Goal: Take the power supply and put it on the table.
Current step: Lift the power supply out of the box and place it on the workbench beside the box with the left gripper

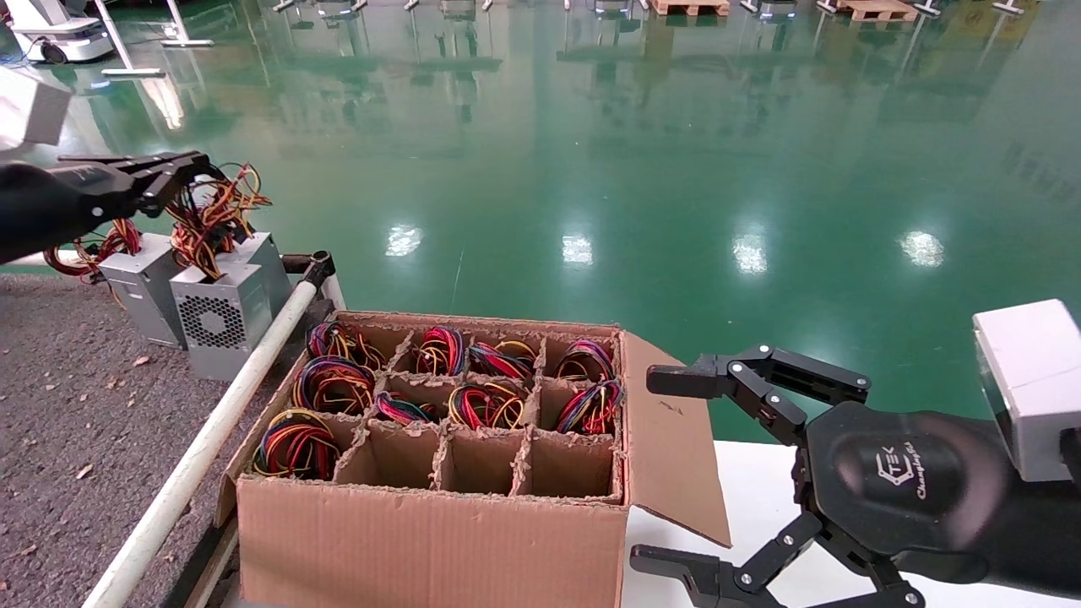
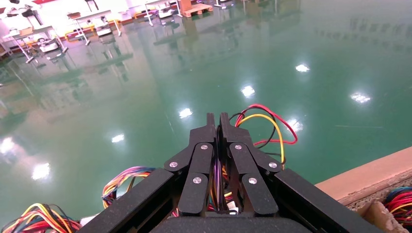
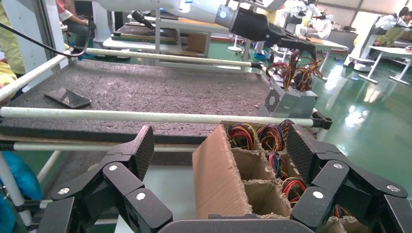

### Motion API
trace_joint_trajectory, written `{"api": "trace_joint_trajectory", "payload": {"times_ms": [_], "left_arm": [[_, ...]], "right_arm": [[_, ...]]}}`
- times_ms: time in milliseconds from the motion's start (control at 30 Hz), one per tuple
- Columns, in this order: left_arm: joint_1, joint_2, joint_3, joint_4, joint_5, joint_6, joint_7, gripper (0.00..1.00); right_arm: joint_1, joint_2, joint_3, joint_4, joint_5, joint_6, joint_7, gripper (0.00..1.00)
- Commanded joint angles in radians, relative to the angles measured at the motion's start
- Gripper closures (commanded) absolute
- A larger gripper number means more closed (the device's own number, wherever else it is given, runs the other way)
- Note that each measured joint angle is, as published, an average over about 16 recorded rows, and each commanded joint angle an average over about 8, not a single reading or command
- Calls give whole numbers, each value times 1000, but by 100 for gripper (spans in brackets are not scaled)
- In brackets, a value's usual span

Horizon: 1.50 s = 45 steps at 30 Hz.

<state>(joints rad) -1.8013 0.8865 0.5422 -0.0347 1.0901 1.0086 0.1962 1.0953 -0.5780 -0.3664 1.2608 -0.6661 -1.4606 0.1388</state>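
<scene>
**Left gripper clamped on power supply wires at the table's far corner**

Head view showed the left gripper (image 1: pixel 181 169) closed on the loose wire bundle (image 1: pixel 211 215) of the power supply (image 1: pixel 221 314), which stood with its fan grille facing the camera on the table (image 1: pixel 76 405), just beside the white rail (image 1: pixel 211 439). A second grey box (image 1: pixel 143 283) stood touching it on the left. Near the rail sat a cardboard box (image 1: pixel 431 532) with dividers, several cells holding coiled wire bundles (image 1: pixel 334 384). The right gripper (image 1: pixel 676 473) hung wide open beside the box, over a white surface (image 1: pixel 752 490).

Left wrist view showed the fingers (image 2: pixel 210 127) pressed together, with wires (image 2: pixel 265 121) looping out past them above the green floor (image 2: pixel 145 97).

Right wrist view showed the spread fingers (image 3: pixel 141 145) framing the cardboard box (image 3: pixel 218 179), the table (image 3: pixel 145 92) beyond it, and the power supply (image 3: pixel 286 102) at the far corner under the left arm.
</scene>
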Motion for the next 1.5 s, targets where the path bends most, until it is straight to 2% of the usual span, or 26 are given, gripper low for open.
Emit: {"api": "trace_joint_trajectory", "payload": {"times_ms": [33,633,667,900,933,1500], "left_arm": [[7,7,-5,3,-7,-10,18,100],[64,19,-24,33,-33,-22,74,100],[65,20,-24,34,-35,-23,73,95],[67,21,-27,36,-40,-22,69,9],[67,21,-27,36,-40,-22,69,1],[65,20,-26,36,-37,-22,70,0]], "right_arm": [[0,0,0,0,0,0,0,0],[0,0,0,0,0,0,0,0],[0,0,0,0,0,0,0,0],[0,0,0,0,0,0,0,0],[0,0,0,0,0,0,0,0],[0,0,0,0,0,0,0,0]]}}
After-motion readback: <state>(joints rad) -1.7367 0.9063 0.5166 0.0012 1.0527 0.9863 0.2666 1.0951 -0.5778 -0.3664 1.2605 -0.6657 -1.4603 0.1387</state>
